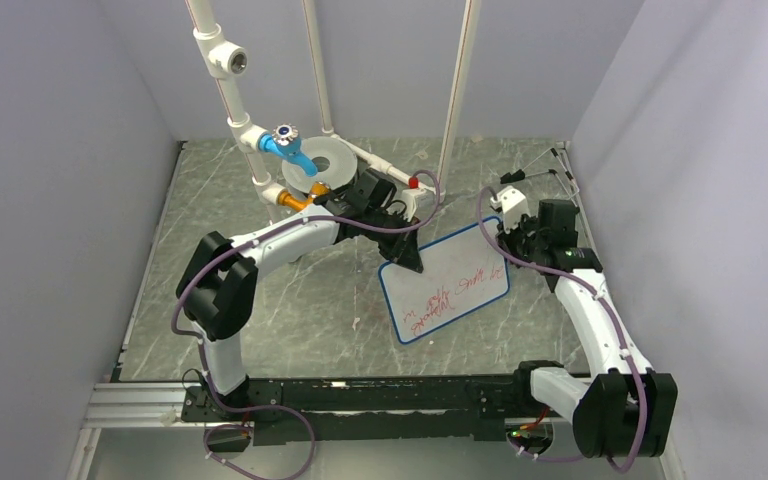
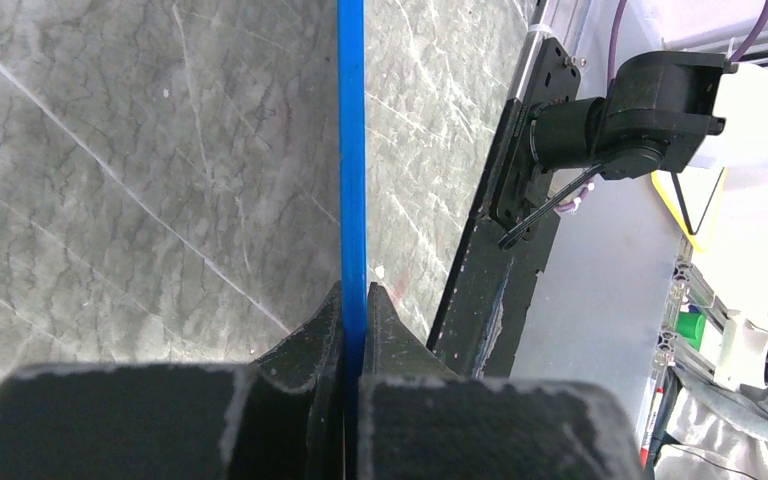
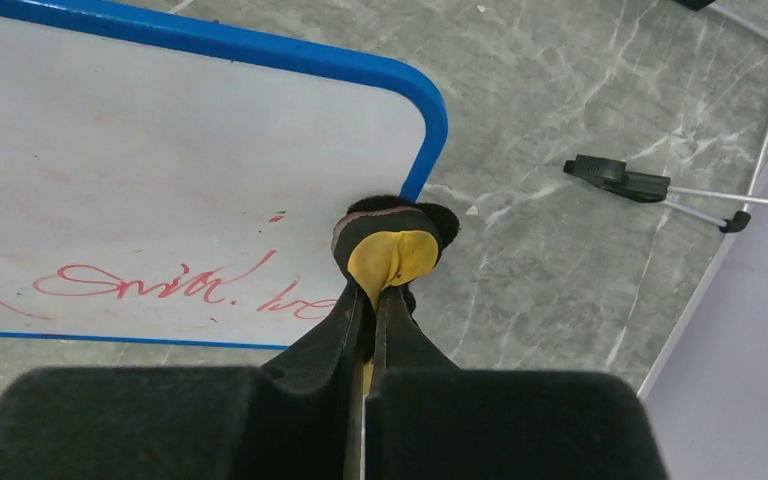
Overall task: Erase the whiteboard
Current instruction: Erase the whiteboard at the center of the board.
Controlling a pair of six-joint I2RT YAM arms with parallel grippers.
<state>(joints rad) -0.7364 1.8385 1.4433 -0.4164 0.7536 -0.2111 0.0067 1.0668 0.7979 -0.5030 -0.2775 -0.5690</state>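
Left gripper (image 2: 353, 300) pinched shut on blue rim of the small white rectangular whiteboard (image 1: 450, 285), right of centre on grey marble table (image 1: 290, 300). Right gripper (image 3: 372, 300) clamps yellow-black eraser pad (image 3: 390, 255) at board's far-right corner; red writing (image 3: 130, 285) runs leftward along long axis.

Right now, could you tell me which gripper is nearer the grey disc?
Left. The left gripper, clamped on the whiteboard, is near-right of the grey disc; the right gripper, pinching an eraser, is at the board's far right corner, farther away.
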